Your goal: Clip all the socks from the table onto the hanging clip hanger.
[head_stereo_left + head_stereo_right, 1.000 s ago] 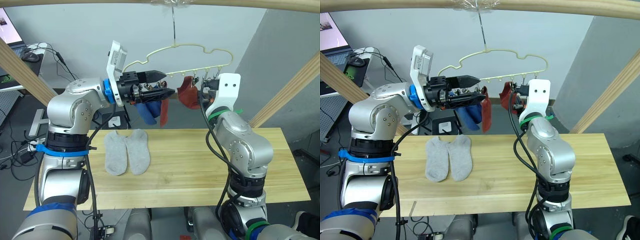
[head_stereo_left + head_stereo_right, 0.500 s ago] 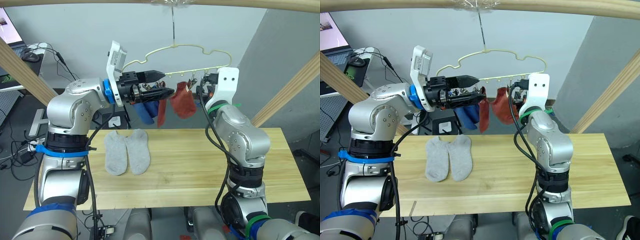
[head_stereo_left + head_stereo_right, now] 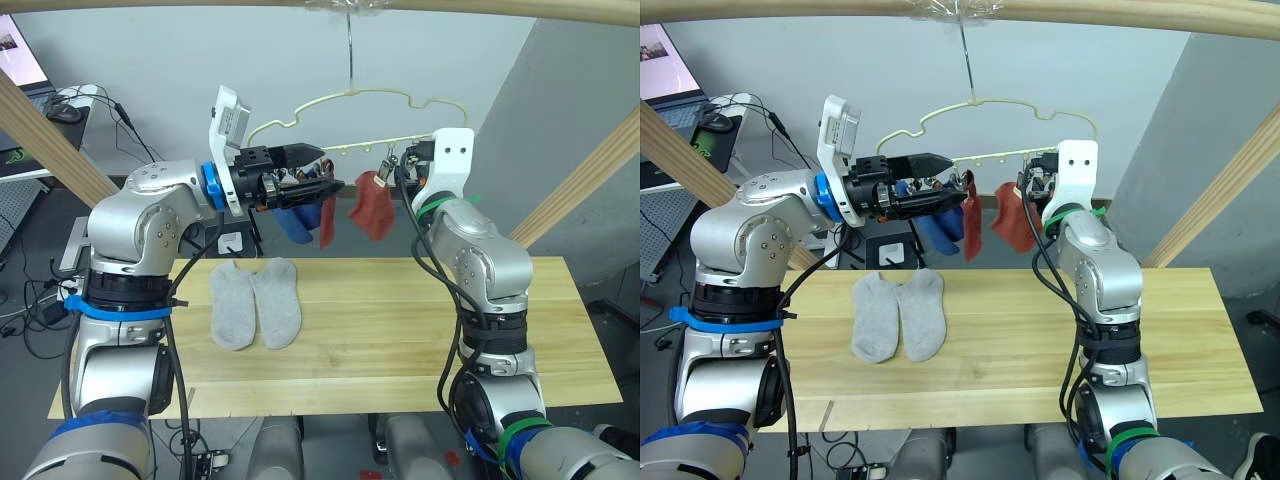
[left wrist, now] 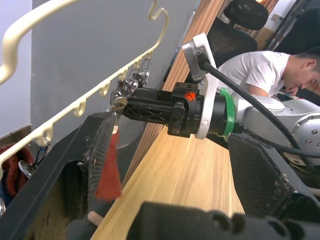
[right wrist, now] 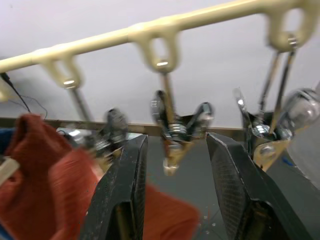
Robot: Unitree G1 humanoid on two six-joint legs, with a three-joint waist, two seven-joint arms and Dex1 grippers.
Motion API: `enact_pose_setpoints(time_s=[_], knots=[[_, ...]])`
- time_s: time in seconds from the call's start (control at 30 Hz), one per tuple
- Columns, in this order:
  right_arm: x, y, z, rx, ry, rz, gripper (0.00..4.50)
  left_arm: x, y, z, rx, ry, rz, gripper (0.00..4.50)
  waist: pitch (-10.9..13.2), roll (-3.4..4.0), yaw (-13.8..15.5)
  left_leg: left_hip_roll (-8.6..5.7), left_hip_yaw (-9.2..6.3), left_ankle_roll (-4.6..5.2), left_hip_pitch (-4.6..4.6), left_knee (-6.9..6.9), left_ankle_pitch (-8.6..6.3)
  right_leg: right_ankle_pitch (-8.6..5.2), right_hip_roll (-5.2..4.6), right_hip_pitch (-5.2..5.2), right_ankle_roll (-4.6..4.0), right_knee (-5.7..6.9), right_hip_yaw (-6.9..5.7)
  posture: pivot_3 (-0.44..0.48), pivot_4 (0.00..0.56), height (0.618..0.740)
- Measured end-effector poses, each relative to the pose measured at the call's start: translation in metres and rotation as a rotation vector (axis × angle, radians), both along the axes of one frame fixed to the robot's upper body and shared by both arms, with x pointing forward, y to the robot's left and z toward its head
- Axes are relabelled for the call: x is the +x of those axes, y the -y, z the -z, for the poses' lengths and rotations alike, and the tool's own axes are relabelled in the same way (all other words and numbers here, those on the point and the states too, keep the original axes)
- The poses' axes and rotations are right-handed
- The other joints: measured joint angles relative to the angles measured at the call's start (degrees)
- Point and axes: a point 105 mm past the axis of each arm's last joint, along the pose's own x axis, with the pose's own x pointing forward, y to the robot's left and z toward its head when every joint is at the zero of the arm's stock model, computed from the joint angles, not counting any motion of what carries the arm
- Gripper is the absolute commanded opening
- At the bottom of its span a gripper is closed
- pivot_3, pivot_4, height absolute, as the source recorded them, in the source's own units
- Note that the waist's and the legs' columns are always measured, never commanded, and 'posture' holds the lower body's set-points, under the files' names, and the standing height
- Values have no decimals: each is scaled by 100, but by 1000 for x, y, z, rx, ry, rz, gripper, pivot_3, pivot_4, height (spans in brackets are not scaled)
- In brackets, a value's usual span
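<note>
Both arms raised at the clip hanger (image 3: 370,100), 2 grey socks (image 3: 255,302) flat on the counter (image 3: 400,330).

The left hand (image 3: 325,170) reaches right, level with the clip row, its fingers spread apart beside the hanging blue socks (image 3: 292,222) and a rust red sock (image 3: 327,220). The right hand (image 5: 172,165) points up and away at the clips, fingers released and parted around 1 bare metal clip (image 5: 172,132), the second rust red sock (image 3: 372,207) clipped just left of it. The hanger's hook hangs from a wooden pole (image 3: 480,8) overhead. The light wood counter is wide; a grey wall (image 3: 150,60) stands behind, a person (image 4: 265,70) sits far off.
</note>
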Motion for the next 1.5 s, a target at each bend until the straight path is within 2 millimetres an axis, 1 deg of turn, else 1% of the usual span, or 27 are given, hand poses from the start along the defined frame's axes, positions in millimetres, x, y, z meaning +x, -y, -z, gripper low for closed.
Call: enact_pose_setpoints(time_s=[0.2,0.37,0.5,0.93,1.07,1.3,1.5], knots=[[9,1,-7,-13,14,3,1892,1,0,0,-1,2,-10,4045,0,0,1,0,1,-1,0,1,1,0,0,0,0,2,1,119,213,740],[13,-4,-20,-11,47,-7,1892,1,0,-1,-1,6,-16,4045,0,0,5,0,0,-1,0,1,1,0,0,0,0,1,0,125,215,740],[14,-6,-18,-7,39,-12,1892,-1,1,1,3,11,-14,4045,0,0,14,0,1,-1,0,1,1,0,0,0,0,1,0,129,217,740],[14,-9,-20,-2,42,-18,1892,0,0,2,3,10,-30,4045,0,0,43,0,0,-1,0,1,1,0,0,0,0,2,0,128,217,740],[15,-8,-17,-7,21,-8,1892,0,0,2,3,11,-31,4045,0,0,56,0,0,-1,0,1,1,0,0,0,0,2,0,126,218,740],[8,-14,-16,14,-3,-15,1892,0,0,3,3,14,-33,4045,0,0,66,0,0,-1,0,1,1,0,0,-1,0,2,0,113,221,740],[8,-15,-15,21,-11,-18,1892,0,0,2,2,26,-35,4045,0,0,92,0,1,-1,0,1,1,0,0,-1,-1,2,0,120,220,740]])
